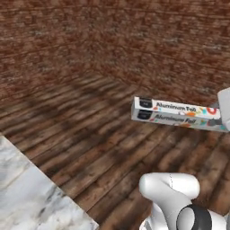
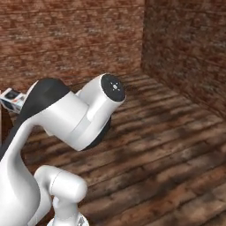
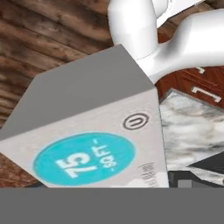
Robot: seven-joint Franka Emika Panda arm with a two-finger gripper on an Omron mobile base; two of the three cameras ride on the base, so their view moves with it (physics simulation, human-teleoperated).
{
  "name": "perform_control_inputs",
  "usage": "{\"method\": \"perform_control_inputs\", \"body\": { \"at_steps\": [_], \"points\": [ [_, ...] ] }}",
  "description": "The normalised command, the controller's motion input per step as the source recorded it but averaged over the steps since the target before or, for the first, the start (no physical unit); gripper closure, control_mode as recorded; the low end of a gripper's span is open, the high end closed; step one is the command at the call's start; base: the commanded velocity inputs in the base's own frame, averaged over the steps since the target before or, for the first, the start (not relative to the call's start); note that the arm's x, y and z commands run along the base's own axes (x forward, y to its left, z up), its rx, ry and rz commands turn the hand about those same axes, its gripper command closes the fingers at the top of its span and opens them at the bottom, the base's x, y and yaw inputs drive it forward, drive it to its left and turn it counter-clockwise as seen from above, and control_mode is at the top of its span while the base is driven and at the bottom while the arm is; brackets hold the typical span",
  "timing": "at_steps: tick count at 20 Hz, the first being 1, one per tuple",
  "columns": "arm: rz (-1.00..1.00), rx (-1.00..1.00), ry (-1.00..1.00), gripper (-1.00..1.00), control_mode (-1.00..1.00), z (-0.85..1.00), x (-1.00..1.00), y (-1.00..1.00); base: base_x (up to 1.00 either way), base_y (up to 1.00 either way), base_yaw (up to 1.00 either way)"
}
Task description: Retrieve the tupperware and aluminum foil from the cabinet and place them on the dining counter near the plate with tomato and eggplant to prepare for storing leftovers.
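Transport step in hand — aluminum foil carton (image 1: pixel 177 114) hangs mid-air at right of frame, over wooden floor (image 1: pixel 90 134); jaws spread wide around its end. Next: carry to the desk (image 1: pixel 31 197), lower left, set down by the plate.

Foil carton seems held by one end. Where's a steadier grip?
Mid-length on the long white and pale-blue aluminum foil carton, jaws across its narrow width, coming square onto a long flat face. It is long and slender, and the pincer seems to hold the end opposite its dark cap, so it likely levers.
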Motion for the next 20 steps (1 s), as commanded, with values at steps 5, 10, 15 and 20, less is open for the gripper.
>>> {"method": "perform_control_inputs", "body": {
  "at_steps": [5,10,15,20],
  "points": [
    [0.0,0.0,0.0,1.0,1.0,0.0,0.0,0.0,1.0,0.0,0.65],
    [0.0,0.0,0.0,1.0,1.0,0.0,0.0,0.0,1.0,0.0,0.65],
    [0.0,0.0,0.0,1.0,1.0,0.0,0.0,0.0,1.0,0.0,0.65],
    [0.0,0.0,0.0,1.0,1.0,0.0,0.0,0.0,1.0,0.0,0.63]
  ]
}}
